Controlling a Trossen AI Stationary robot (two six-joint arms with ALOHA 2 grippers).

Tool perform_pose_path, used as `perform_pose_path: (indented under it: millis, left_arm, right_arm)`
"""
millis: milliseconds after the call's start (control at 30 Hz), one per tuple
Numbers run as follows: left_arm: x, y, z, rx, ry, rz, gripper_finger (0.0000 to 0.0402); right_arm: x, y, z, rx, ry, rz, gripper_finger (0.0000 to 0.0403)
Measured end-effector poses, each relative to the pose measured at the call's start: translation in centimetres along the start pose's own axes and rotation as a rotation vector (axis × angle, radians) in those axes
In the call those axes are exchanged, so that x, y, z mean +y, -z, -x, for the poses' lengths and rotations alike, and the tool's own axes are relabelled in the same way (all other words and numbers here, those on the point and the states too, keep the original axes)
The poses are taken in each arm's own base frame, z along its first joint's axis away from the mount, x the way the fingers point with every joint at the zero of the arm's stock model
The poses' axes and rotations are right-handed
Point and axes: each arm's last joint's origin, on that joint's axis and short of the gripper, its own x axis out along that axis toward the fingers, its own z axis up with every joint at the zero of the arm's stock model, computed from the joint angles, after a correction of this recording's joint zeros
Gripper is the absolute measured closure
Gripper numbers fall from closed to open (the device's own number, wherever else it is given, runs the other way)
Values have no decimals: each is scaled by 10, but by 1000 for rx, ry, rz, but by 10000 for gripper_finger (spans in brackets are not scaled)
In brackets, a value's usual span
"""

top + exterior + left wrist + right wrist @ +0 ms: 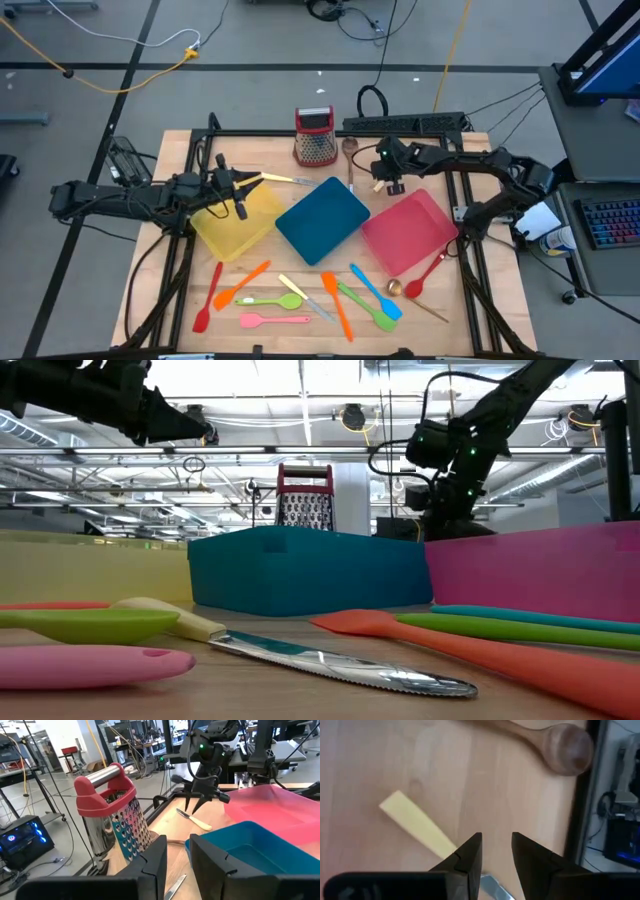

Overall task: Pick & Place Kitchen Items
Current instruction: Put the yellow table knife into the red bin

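One pale-handled knife (420,827) lies on the counter (380,760) under the right gripper (496,851), jaws apart — light, stiff, probably slippery; grip the handle. Left gripper (177,852) — jaws apart, empty.

Even, bright overhead light fills the scene, with ceiling strips glaring white along the low view's top edge, soft shadows, and a blurred right wrist view.
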Motion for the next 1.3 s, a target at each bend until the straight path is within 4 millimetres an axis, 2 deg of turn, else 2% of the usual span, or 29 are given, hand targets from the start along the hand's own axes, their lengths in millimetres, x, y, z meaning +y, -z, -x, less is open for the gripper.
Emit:
perform_pose_path:
  millis: [133,300,467,833,1033,1167,1300]
  left_arm:
    - [0,0,0,0,0,0,314]
    - [0,0,0,-1,0,2,314]
    - [0,0,0,-1,0,25,314]
    - [0,2,0,24,3,8,314]
    - [-1,6,0,55,7,-3,314]
    - [-1,6,0,55,7,-4,314]
    - [-1,6,0,55,8,-4,314]
  right_arm:
    - [-4,5,0,7,3,-18,311]
    - [-2,12,-10,66,-45,56,330]
    - [-5,18,-14,88,-56,47,332]
    - [4,24,-13,164,-142,30,264]
    - [15,28,-10,174,-277,43,260]
    - [16,21,-7,171,-219,71,264]
    - [18,13,-6,276,-59,206,262]
